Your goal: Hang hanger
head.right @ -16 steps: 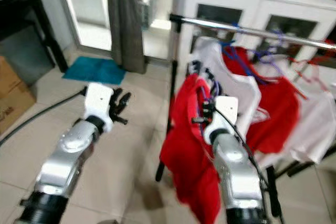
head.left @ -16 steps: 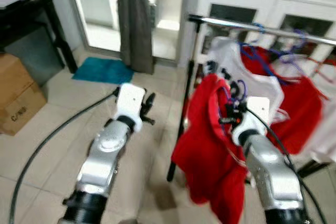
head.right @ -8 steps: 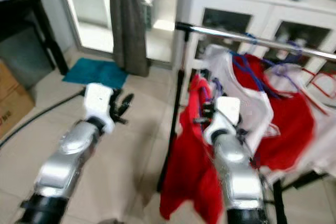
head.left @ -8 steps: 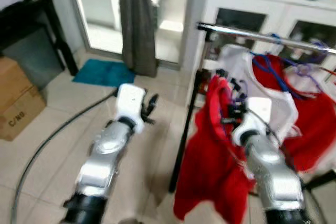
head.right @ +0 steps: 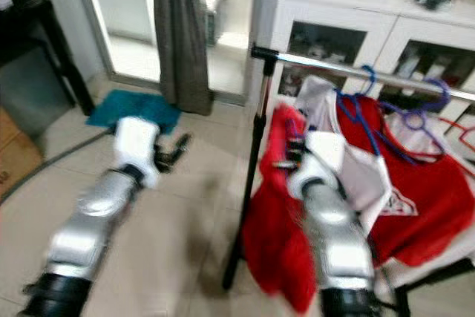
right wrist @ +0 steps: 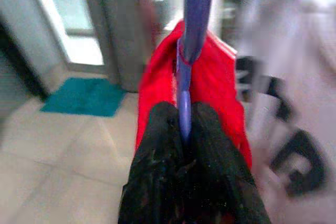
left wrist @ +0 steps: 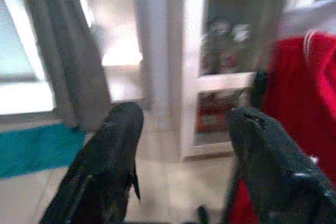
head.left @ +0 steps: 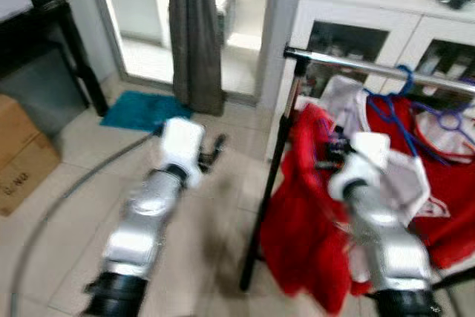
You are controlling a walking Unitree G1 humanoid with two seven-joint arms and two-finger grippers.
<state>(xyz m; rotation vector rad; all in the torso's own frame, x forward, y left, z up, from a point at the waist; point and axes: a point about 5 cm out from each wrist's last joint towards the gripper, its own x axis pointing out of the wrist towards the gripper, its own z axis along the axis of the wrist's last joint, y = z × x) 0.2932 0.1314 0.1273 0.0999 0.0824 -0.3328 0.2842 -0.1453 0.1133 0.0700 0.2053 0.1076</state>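
Note:
My right gripper [right wrist: 181, 129] is shut on a purple hanger [right wrist: 190, 35] that carries a red shirt [head.left: 300, 206]. The shirt hangs just right of the rack's black upright pole [head.left: 271, 183], below the silver rail [head.left: 371, 64]. On that rail hang a blue hanger [head.left: 393, 102] and a purple one [head.right: 415, 113] with white and red shirts [head.left: 438, 183]. My left gripper [left wrist: 181, 145] is open and holds nothing, out over the tiled floor left of the rack.
A white cabinet [head.left: 386, 12] with glass doors stands behind the rack. A grey curtain [head.left: 194, 35] and a teal mat [head.left: 141, 109] lie by the doorway at the back left. A cardboard box [head.left: 22, 154] sits at the left. A black cable [head.left: 67, 191] runs over the floor.
The camera has shifted, so the rack sits lower and more to the right in view. My right gripper has moved the red shirt a little, at about the same height. The left arm stays put.

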